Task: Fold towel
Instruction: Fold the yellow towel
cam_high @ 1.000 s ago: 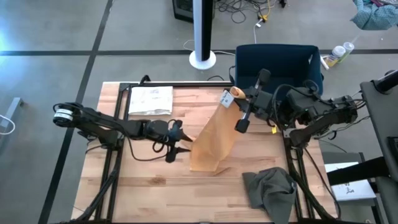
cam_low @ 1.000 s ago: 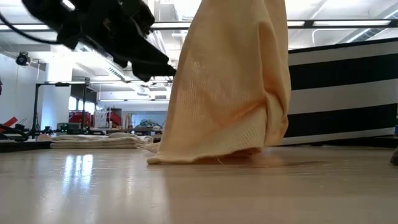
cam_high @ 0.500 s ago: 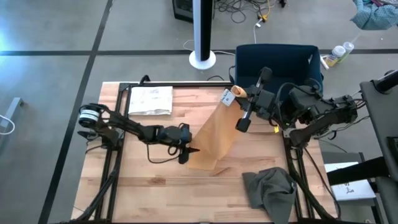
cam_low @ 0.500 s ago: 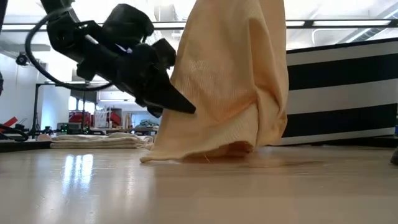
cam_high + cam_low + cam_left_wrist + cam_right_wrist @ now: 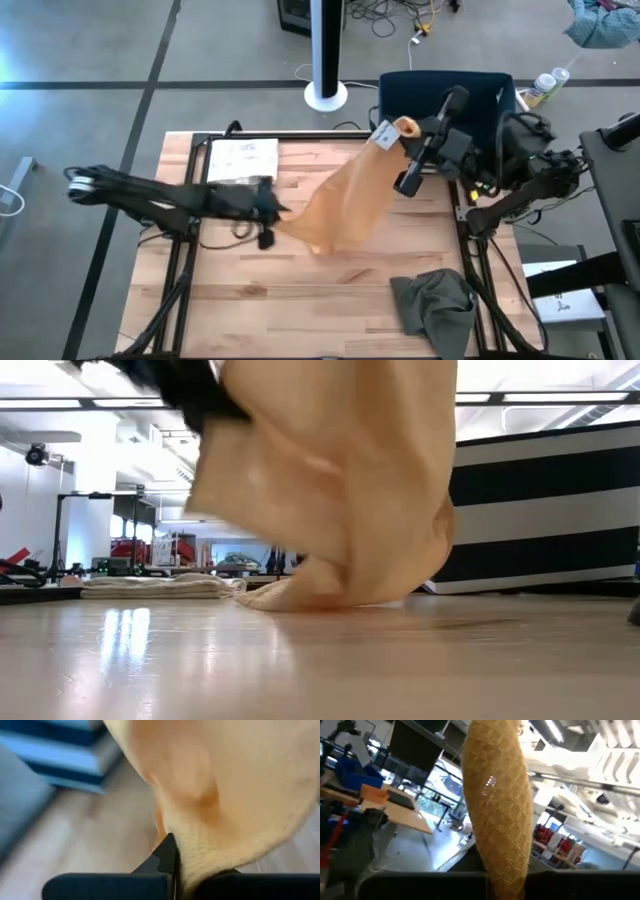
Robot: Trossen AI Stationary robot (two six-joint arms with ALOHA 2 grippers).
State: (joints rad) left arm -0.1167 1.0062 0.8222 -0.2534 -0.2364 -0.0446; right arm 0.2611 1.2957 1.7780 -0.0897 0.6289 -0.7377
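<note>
Wooden desk (image 5: 230,300) on a grey concrete floor, a white pole base and a dark blue bin beyond its far edge; folded white cloth (image 5: 241,162) lying at the far-left of the desk; left gripper (image 5: 268,211) low at centre-left, fingers pinched tight on the lower edge of the towel (image 5: 345,205), the fabric seen pressed between the dark fingers in the left wrist view; tan towel stretched in the air between the two arms, sagging in the middle, its lowest fold brushing the desk in the low view; right gripper (image 5: 404,133) raised near the far-right edge, clamped fully closed on the upper corner by the white tag; crumpled grey-green cloth (image 5: 432,305) lying near-right. Best handled by keeping both pinches firm, drawing the edge taut and level to remove the sag, then lowering evenly so the cloth lands flat before folding.
</note>
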